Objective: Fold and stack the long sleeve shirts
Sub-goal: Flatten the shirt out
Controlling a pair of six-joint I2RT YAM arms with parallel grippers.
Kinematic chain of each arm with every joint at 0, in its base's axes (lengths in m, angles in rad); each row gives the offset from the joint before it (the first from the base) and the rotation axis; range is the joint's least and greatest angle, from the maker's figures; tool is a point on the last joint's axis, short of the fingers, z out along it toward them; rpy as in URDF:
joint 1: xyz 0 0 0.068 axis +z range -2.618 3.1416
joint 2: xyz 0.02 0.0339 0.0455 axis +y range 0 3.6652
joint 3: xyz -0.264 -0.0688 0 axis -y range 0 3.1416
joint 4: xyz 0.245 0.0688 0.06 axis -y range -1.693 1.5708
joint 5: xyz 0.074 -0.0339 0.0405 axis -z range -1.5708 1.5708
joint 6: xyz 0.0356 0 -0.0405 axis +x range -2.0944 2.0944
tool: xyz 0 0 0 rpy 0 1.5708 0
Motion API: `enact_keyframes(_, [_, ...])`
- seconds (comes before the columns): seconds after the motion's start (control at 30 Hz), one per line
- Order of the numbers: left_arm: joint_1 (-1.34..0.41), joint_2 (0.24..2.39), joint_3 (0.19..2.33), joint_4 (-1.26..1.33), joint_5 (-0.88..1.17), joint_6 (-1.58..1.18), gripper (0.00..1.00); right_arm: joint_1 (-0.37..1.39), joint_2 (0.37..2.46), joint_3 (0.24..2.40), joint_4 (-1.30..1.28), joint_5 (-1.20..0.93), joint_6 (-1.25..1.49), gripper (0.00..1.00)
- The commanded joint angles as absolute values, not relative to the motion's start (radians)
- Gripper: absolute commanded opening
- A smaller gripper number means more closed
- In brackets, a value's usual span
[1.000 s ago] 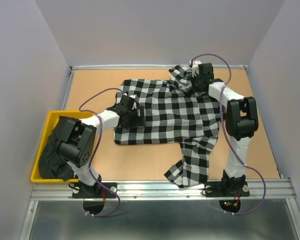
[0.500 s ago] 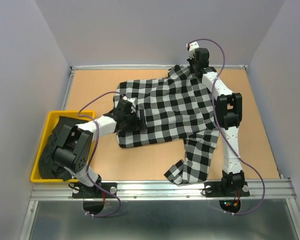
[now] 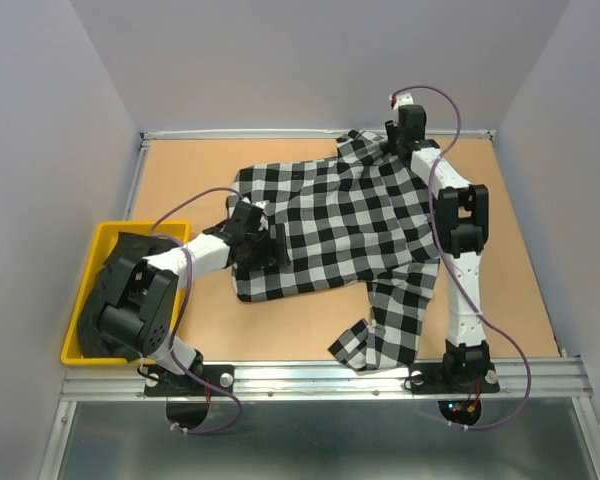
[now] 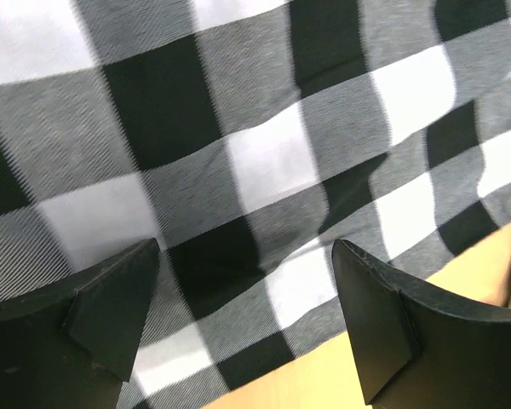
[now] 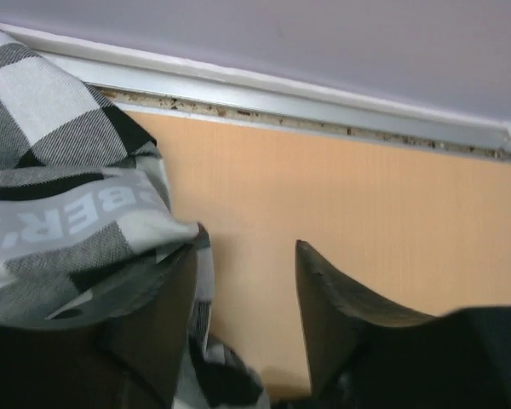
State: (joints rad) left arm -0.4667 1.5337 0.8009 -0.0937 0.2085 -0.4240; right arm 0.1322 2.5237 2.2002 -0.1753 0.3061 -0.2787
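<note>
Tabletop (image 3: 200,170) of pale orange board, walled on three sides.

Black-and-white checked shirt (image 3: 350,225) spread flat across the middle, reaching from centre-left to the far right corner. One sleeve (image 3: 385,325) trailing toward the near edge, its cuff near the front metal rail. Cloth mostly smooth, with a few soft ripples seen in the left wrist view.

Yellow bin (image 3: 75,335) on the tabletop's left side. Plain black shirt (image 3: 130,248) bunched inside it, partly hidden by the left arm's shoulder.

Left fingers (image 4: 111,307) spread wide, released, nothing between them. Poised low over the checked cloth near the shirt's left hem, with a strip of bare board showing just past the hem. Cannot tell whether the tips touch the fabric.

Right fingers (image 5: 341,315) at the far edge, beside the shirt's collar end and close to the back rail (image 5: 324,100). Parted, with bare board visible in the gap, so no grasp on anything. Fold of checked cloth with a lettered band (image 5: 77,213) draped against the outer face of one finger, beside it rather than between the two. Lettering only partly readable.
</note>
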Motion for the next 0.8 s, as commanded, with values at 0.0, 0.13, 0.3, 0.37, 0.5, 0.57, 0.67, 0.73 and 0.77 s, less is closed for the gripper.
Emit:
enact_keyframes(0.0, [-0.466,1.480,0.891,-0.172,0.115,-0.436,0.95,0.129,2.312,2.080,-0.129,0.308,-0.155,0.61])
enact_keyframes(0.13, [-0.411,1.502,0.983,-0.085,0.069,-0.466,0.95,0.120,2.183,1.913,-0.130,0.253,-0.049,0.68])
enact_keyframes(0.3, [-0.302,1.666,1.130,-0.046,0.093,-0.500,0.94,0.091,2.085,1.743,-0.130,0.109,0.096,0.65])
enact_keyframes(0.37, [-0.275,1.748,1.222,-0.026,0.100,-0.496,0.92,0.084,2.080,1.723,-0.130,0.069,0.123,0.61])
enact_keyframes(0.5, [-0.256,1.896,1.411,-0.043,0.100,-0.468,0.86,0.057,2.092,1.707,-0.130,-0.038,0.190,0.51])
enact_keyframes(0.57, [-0.252,1.965,1.501,-0.044,0.095,-0.468,0.80,0.045,2.114,1.710,-0.130,-0.096,0.218,0.46])
enact_keyframes(0.67, [-0.249,2.049,1.599,-0.038,0.087,-0.471,0.72,0.044,2.147,1.720,-0.129,-0.138,0.230,0.45])
enact_keyframes(0.73, [-0.249,2.106,1.656,-0.028,0.092,-0.472,0.67,0.043,2.164,1.724,-0.129,-0.158,0.247,0.45])
enact_keyframes(0.77, [-0.249,2.124,1.675,-0.023,0.094,-0.476,0.66,0.041,2.183,1.727,-0.129,-0.160,0.255,0.45])
